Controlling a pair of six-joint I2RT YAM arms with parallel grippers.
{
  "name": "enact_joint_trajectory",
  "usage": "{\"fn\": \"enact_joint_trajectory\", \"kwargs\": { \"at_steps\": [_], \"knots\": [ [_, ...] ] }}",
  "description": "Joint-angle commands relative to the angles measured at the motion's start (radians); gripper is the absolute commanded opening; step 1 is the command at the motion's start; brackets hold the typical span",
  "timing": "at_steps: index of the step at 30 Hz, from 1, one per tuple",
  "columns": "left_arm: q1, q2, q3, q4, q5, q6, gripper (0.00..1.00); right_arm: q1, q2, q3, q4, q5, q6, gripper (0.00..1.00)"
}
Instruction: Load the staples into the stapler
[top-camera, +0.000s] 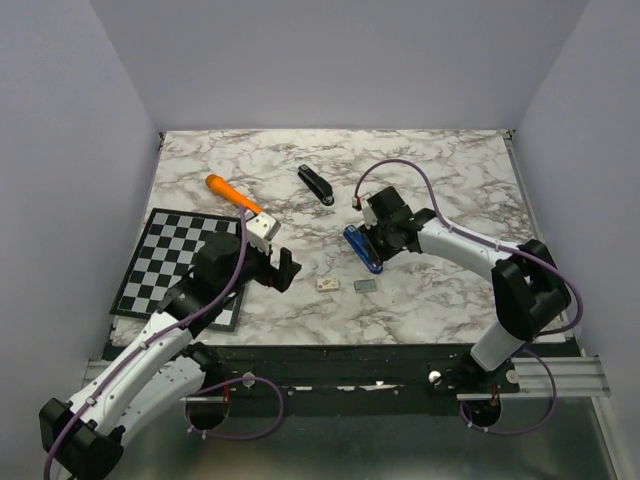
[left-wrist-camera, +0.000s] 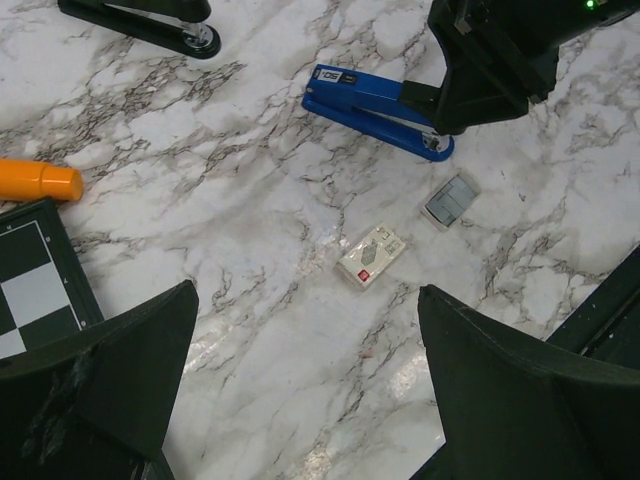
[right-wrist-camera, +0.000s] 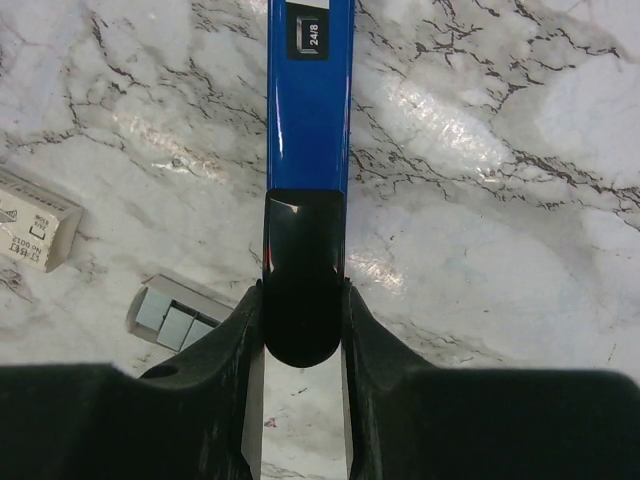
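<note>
the right hand (top-camera: 378, 240) is pinching the black front end of the blue stapler (top-camera: 363, 248), and in the right wrist view its two fingers (right-wrist-camera: 238, 340) press against either side of that end. the stapler lies flat on the marbled counter (top-camera: 450, 180), near the middle, and looks closed; its blue top carries a small "24/8" label. the staples (top-camera: 366, 286), a tiny flat grey strip, lie loose on the counter at about 6 o'clock from the stapler's gripped end, near it but not touching. a small whitish box (top-camera: 328, 283) sits at 9 o'clock from the staples, just beside them with a gap between. the left hand (top-camera: 272, 270) hangs above the counter with its fingers spread wide, holding nothing, at about 9 o'clock from the box. a black stapler (top-camera: 316, 185) lies at 11 o'clock from the blue one, well apart. an orange marker (top-camera: 232, 194) lies farther toward 9 o'clock, just past the far corner of a checkerboard mat (top-camera: 170, 260).
</note>
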Motion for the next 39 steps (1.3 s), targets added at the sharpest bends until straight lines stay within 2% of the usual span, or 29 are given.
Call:
{"fn": "enact_joint_trajectory", "kwargs": {
  "at_steps": [1,2,3,7,10,12,15,21,27,30,34,39],
  "knots": [
    [0.001,0.044,0.02,0.05,0.12,0.068,0.99,0.005,-0.029,-0.021,-0.004,-0.08,-0.072,0.36],
    [-0.001,0.054,0.023,0.061,0.13,0.087,0.99,0.005,-0.044,-0.021,-0.002,-0.084,-0.065,0.42],
    [-0.004,0.065,0.024,0.066,0.14,0.097,0.99,0.005,-0.054,-0.022,-0.004,-0.089,-0.059,0.53],
    [-0.016,0.148,0.043,0.098,0.144,0.177,0.99,0.004,-0.127,-0.039,0.016,-0.078,-0.001,0.77],
    [-0.022,0.229,0.076,0.121,0.126,0.2,0.99,-0.008,-0.214,-0.077,0.053,-0.058,0.091,0.89],
    [-0.022,0.278,0.116,0.136,0.163,0.228,0.99,-0.041,-0.265,-0.108,0.084,-0.049,0.141,0.95],
    [-0.038,0.376,0.167,0.175,0.189,0.289,0.99,-0.096,-0.392,-0.203,0.16,-0.06,0.252,1.0],
    [-0.093,0.574,0.265,0.21,0.291,0.577,0.99,-0.133,-0.662,-0.405,0.271,-0.026,0.453,1.0],
    [-0.116,0.795,0.44,0.141,0.388,0.738,0.99,-0.131,-0.885,-0.542,0.331,-0.009,0.446,1.0],
    [-0.133,0.909,0.552,0.055,0.423,0.794,0.99,-0.131,-0.948,-0.556,0.277,0.081,0.468,1.0],
    [-0.168,1.037,0.654,0.006,0.434,0.867,0.99,-0.131,-1.018,-0.562,0.245,0.0,0.43,1.0],
    [-0.191,1.148,0.785,-0.078,0.46,0.912,0.99,-0.131,-1.106,-0.608,0.282,0.012,0.429,1.0]
  ]
}}
